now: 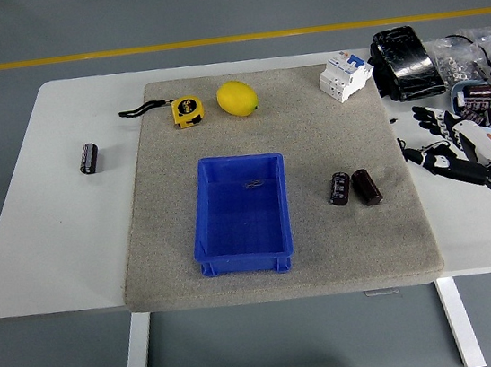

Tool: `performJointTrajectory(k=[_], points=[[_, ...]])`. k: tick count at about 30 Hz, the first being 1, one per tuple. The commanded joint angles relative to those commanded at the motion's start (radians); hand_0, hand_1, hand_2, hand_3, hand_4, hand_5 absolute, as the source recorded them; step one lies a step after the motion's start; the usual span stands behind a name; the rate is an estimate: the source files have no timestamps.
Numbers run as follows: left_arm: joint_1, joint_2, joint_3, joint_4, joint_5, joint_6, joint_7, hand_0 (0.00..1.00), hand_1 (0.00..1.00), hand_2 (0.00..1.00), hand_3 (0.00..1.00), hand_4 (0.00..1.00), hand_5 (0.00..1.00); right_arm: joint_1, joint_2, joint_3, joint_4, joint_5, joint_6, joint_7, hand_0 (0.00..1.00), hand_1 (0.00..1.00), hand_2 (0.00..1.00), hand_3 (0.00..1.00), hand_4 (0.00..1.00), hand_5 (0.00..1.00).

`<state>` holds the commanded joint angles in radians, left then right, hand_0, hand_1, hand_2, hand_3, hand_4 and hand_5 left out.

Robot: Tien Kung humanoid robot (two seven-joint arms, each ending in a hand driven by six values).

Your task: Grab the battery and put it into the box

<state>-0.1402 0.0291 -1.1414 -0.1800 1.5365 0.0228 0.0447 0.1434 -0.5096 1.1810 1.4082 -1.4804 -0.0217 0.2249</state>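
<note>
Two dark cylindrical batteries lie side by side on the grey mat, one (340,188) to the left and one (366,186) to the right, just right of the blue box (241,212). The box sits at the mat's middle with a small object inside. A third battery (88,158) lies on the bare table at the far left. My right hand (440,141) comes in from the right edge, fingers spread and empty, hovering over the table right of the mat, a short way right of the two batteries. My left hand is out of view.
A yellow tape measure (186,111) and a lemon (237,98) lie at the mat's back. A white circuit breaker (344,74), a black wrapped block (405,62) and a bowl of parts (487,104) stand at the back right.
</note>
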Motion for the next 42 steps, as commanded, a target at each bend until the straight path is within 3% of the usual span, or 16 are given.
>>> performJointTrajectory(k=[4,5,10,11,16,17,22,23,31,42], points=[[0.000,0.000,0.013,0.000,-0.013,-0.001,0.001,0.672,0.706,0.801,0.789,0.711,0.759,0.049,-0.031,-0.027,-0.029,-0.130,0.012,0.079,0.967,0.898,0.899,0.919,0.998,0.518],[0.000,0.000,0.017,0.000,-0.017,-0.001,0.001,0.670,0.703,0.799,0.787,0.710,0.759,0.067,-0.038,-0.039,-0.039,-0.169,0.017,0.100,0.909,0.843,0.864,0.879,0.998,0.269],[-0.002,0.001,0.039,0.000,-0.036,-0.004,0.002,0.670,0.703,0.799,0.787,0.710,0.759,0.175,-0.065,-0.131,-0.094,-0.368,0.034,0.177,0.909,0.843,0.864,0.879,0.998,0.269],[-0.003,0.001,0.044,0.000,-0.040,-0.005,0.003,0.666,0.698,0.796,0.783,0.710,0.759,0.204,-0.065,-0.160,-0.115,-0.395,0.038,0.187,0.898,0.829,0.855,0.872,0.998,0.192],[-0.005,0.002,0.070,0.000,-0.062,-0.007,0.003,0.666,0.698,0.796,0.783,0.710,0.759,0.315,-0.041,-0.273,-0.197,-0.459,0.036,0.210,0.898,0.829,0.855,0.872,0.998,0.192],[-0.006,0.002,0.071,0.000,-0.063,-0.007,0.003,0.662,0.689,0.787,0.781,0.709,0.757,0.325,-0.037,-0.285,-0.205,-0.463,0.036,0.212,0.876,0.813,0.834,0.862,0.972,0.147],[-0.008,0.004,0.087,0.000,-0.076,-0.008,0.004,0.662,0.689,0.787,0.781,0.709,0.757,0.393,0.006,-0.355,-0.272,-0.489,0.039,0.221,0.876,0.813,0.834,0.862,0.972,0.147],[-0.009,0.005,0.088,0.000,-0.077,-0.007,0.005,0.661,0.684,0.786,0.778,0.708,0.753,0.401,0.013,-0.363,-0.281,-0.488,0.039,0.223,0.848,0.778,0.805,0.847,0.956,0.135],[-0.016,0.007,0.099,0.000,-0.082,-0.007,0.007,0.660,0.680,0.779,0.777,0.708,0.753,0.454,0.055,-0.408,-0.355,-0.495,0.049,0.220,0.834,0.766,0.787,0.841,0.949,0.125],[-0.023,0.010,0.112,0.000,-0.093,-0.006,0.009,0.658,0.672,0.767,0.773,0.706,0.746,0.496,0.071,-0.468,-0.422,-0.512,0.041,0.225,0.827,0.757,0.775,0.828,0.941,0.123]])
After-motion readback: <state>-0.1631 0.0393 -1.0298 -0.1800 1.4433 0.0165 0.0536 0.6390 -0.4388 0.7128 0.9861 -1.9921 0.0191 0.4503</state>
